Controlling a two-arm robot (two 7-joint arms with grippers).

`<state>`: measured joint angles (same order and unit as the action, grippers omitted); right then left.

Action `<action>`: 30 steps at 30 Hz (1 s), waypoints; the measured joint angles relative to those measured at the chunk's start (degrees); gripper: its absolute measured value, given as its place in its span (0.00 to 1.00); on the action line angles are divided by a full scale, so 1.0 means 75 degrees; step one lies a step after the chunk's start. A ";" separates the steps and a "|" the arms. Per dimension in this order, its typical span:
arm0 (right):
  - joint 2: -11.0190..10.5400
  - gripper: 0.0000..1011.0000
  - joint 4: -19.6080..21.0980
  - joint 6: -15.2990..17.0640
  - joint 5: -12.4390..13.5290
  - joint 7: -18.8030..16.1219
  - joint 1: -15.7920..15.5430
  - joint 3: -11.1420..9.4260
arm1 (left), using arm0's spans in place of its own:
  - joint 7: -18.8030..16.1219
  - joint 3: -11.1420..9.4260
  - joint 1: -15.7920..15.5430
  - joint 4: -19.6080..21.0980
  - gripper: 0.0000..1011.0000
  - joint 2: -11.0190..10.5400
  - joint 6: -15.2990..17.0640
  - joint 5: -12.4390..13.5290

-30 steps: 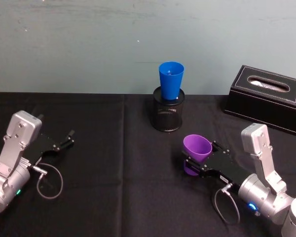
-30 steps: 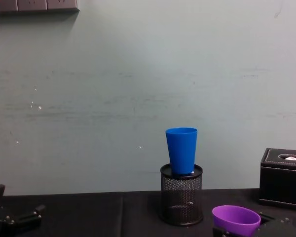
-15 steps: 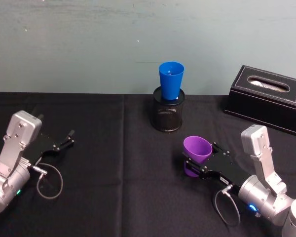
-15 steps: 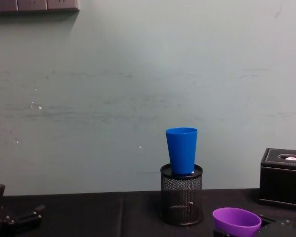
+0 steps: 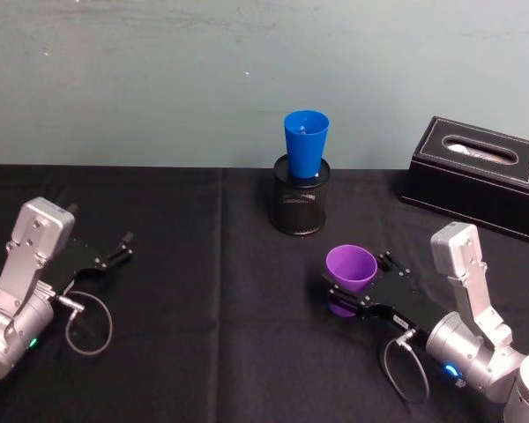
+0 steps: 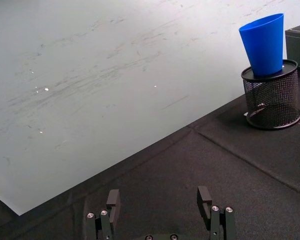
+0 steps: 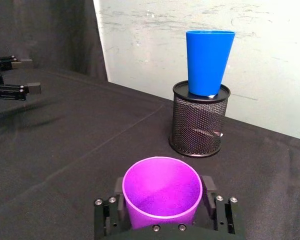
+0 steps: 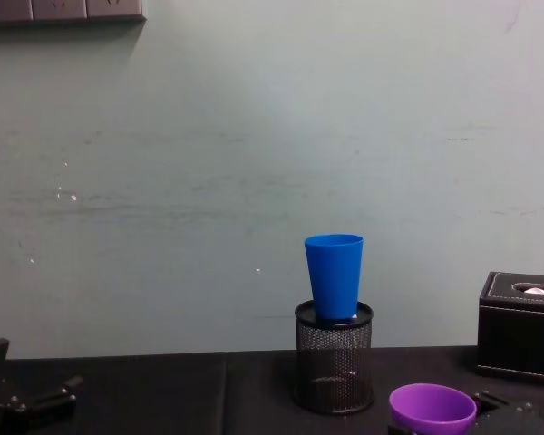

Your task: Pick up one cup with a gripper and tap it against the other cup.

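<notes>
The short purple cup (image 5: pixel 350 268) sits between the fingers of my right gripper (image 5: pixel 345 300), low over the black tablecloth at the front right. That gripper (image 7: pixel 162 211) is opening around the cup (image 7: pixel 162 192), whose open mouth faces up. The tall blue cup (image 5: pixel 305 144) stands upright on top of a black mesh holder (image 5: pixel 301 207) further back, apart from the purple cup. From the chest, the blue cup (image 8: pixel 335 275) is above and left of the purple cup (image 8: pixel 432 410). My left gripper (image 5: pixel 123 246) rests open and empty at the far left.
A black tissue box (image 5: pixel 480 176) stands at the back right against the pale wall. A seam in the tablecloth (image 5: pixel 222 264) runs front to back left of the holder. Bare cloth lies between the two arms.
My right gripper has opened wider around the purple cup. The left arm and the blue cup have not moved.
</notes>
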<state>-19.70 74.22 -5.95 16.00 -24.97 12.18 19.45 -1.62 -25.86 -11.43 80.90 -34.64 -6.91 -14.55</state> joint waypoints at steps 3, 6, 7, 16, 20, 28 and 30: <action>0.0000 0.98 0.0002 0.0000 0.0000 0.0001 0.0000 0.0000 | 0.0000 0.0000 0.0000 0.0000 1.00 0.0000 0.0000 0.0000; 0.0000 0.99 0.0003 0.0000 0.0001 0.0001 0.0000 0.0000 | 0.0000 0.0000 0.0000 0.0000 1.00 0.0000 0.0000 0.0000; 0.0000 0.99 0.0003 0.0000 0.0001 0.0001 0.0000 0.0000 | 0.0000 0.0000 0.0000 0.0000 1.00 0.0000 0.0000 0.0000; 0.0000 0.99 0.0003 0.0000 0.0001 0.0002 0.0000 0.0000 | 0.0000 0.0000 0.0000 0.0000 1.00 0.0000 0.0000 0.0000; 0.0000 0.99 0.0003 0.0000 0.0001 0.0001 0.0000 0.0000 | 0.0000 0.0000 0.0000 0.0000 1.00 0.0000 0.0000 0.0000; 0.0000 0.99 0.0012 -0.0029 -0.0005 0.0002 -0.0001 0.0000 | 0.0000 0.0000 0.0000 0.0000 1.00 0.0000 0.0000 0.0000; -0.0002 0.99 0.0028 -0.0057 -0.0011 0.0002 -0.0006 0.0000 | 0.0000 0.0000 0.0000 0.0000 1.00 0.0000 0.0000 0.0000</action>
<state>-19.71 74.43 -6.38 15.93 -24.95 12.13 19.45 -1.62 -25.86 -11.43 80.90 -34.65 -6.91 -14.55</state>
